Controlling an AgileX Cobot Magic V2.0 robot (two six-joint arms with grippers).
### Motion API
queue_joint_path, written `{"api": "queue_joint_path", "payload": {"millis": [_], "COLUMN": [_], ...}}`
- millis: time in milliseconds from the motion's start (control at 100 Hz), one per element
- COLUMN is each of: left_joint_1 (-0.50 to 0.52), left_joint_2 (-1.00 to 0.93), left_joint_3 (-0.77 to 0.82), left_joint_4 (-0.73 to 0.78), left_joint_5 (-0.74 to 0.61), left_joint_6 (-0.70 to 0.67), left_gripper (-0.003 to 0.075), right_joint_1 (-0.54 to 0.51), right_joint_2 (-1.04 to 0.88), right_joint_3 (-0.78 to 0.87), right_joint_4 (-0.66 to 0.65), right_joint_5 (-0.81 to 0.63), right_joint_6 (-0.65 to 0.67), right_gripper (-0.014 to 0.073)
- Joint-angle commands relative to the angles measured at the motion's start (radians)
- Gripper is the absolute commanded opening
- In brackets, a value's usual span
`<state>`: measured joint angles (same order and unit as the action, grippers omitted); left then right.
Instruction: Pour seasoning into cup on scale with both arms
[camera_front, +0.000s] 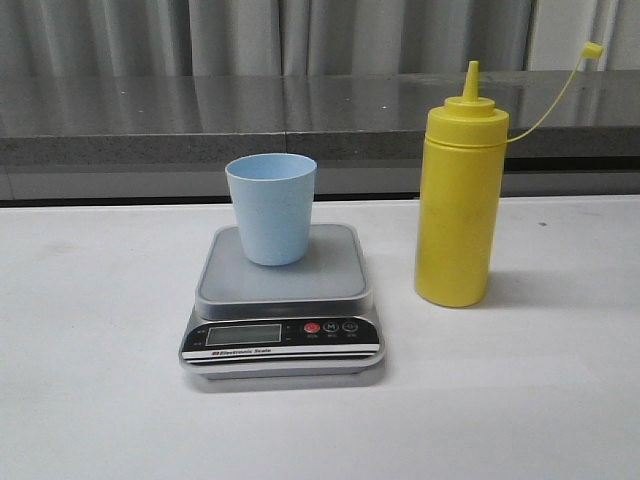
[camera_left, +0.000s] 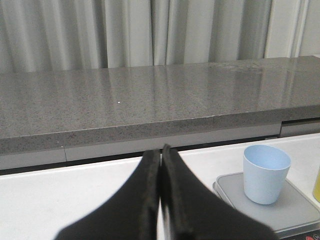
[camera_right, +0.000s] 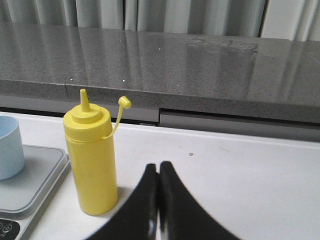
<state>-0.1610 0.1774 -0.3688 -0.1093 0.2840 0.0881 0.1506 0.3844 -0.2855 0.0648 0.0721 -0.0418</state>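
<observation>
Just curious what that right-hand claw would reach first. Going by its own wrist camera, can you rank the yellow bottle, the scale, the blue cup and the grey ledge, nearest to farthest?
From the right gripper, shut:
1. Yellow bottle, standing just beside the fingers, toward the scale.
2. Scale, on the bottle's far side.
3. Blue cup, on the scale's platform.
4. Grey ledge, behind the table.

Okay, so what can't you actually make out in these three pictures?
- Scale display: digits too faint and small in the front view; cut off by the frame edge in both wrist views.
- Cup contents: the inside is hidden by its own wall in the front view; the left wrist view shows only part of the inside.
- Seasoning bottle fill level: opaque yellow plastic.
- Left gripper and right gripper: absent from the front view; shut with nothing between their fingers.
</observation>
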Motion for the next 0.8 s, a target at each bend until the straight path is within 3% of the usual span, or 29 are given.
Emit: {"api": "queue_joint_path", "payload": {"millis": [0,200,630,790], "left_joint_1": [0.001,0.001,0.001,0.001], "left_joint_2": [0.010,0.010,0.010,0.010], "left_joint_3": [-0.027,-0.027,-0.027,-0.027], "left_joint_4": [-0.003,-0.003,-0.003,-0.003], "left_joint_5": [-0.077,-0.077,-0.077,-0.077], "left_joint_6": [0.001,0.001,0.001,0.001], "left_gripper": [-0.0020,-0.0020,-0.0020,-0.0020], "right_joint_1": [-0.007,-0.007,-0.039,-0.078], "right_joint_2": [0.003,-0.064,-0.415,-0.413], "right_joint_3": [-0.023,0.043,0.227,0.250], "right_joint_4": [-0.009,-0.026,-0.065,-0.078], "right_joint_5": [-0.090,-0.090,-0.072,-0.050], "right_joint_6": [-0.009,-0.009,0.005,0.026], "right_gripper": [-0.0067,-0.0067,-0.0067,-0.0067]}}
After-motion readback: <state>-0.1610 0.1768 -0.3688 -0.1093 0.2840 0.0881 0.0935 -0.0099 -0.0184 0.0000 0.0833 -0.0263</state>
